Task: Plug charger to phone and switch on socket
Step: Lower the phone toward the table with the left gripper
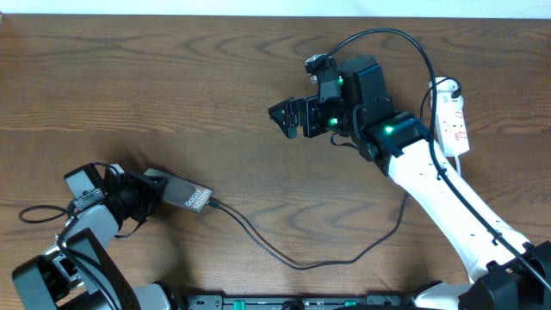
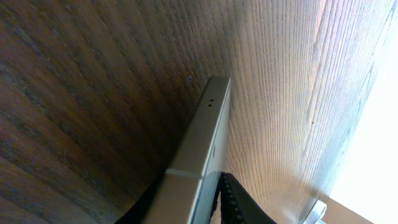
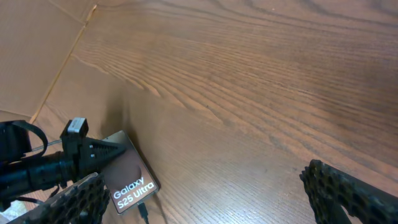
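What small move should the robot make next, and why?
Probably open the left gripper further and draw it back from the phone. The charger already seems to meet the end of the phone, and the right gripper hangs open and empty above the table, with the socket just beside its arm.

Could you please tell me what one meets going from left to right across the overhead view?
left gripper → phone → right gripper → socket. The charger is left out, since its cable spans much of the picture's width.
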`<control>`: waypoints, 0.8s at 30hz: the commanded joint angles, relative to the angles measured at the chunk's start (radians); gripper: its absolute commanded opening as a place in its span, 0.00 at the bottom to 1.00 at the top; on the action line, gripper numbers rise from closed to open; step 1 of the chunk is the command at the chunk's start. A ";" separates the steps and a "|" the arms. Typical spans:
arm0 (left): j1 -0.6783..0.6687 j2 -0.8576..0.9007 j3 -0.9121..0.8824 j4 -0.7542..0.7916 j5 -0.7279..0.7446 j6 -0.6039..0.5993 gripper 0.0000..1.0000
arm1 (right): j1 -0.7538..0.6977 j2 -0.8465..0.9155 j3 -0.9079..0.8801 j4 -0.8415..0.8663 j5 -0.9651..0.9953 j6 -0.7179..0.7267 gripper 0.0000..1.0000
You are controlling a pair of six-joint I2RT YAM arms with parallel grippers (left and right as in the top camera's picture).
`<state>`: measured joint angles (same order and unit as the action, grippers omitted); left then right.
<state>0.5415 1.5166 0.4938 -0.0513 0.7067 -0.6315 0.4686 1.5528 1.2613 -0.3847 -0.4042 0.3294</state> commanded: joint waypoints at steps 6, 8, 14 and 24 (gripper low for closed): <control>0.002 0.006 0.001 -0.024 -0.072 0.014 0.35 | 0.018 -0.009 0.016 -0.002 -0.006 0.006 0.99; 0.002 0.006 0.001 -0.026 -0.072 0.014 0.42 | 0.018 -0.009 0.016 -0.002 -0.006 0.006 0.99; 0.002 0.006 0.001 -0.035 -0.072 0.014 0.49 | 0.018 -0.009 0.016 -0.002 -0.006 0.006 0.99; 0.002 0.006 0.001 -0.050 -0.072 0.015 0.49 | 0.018 -0.009 0.016 -0.003 -0.006 0.006 0.99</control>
<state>0.5415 1.5051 0.5121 -0.0723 0.7193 -0.6277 0.4686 1.5528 1.2613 -0.3847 -0.4042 0.3294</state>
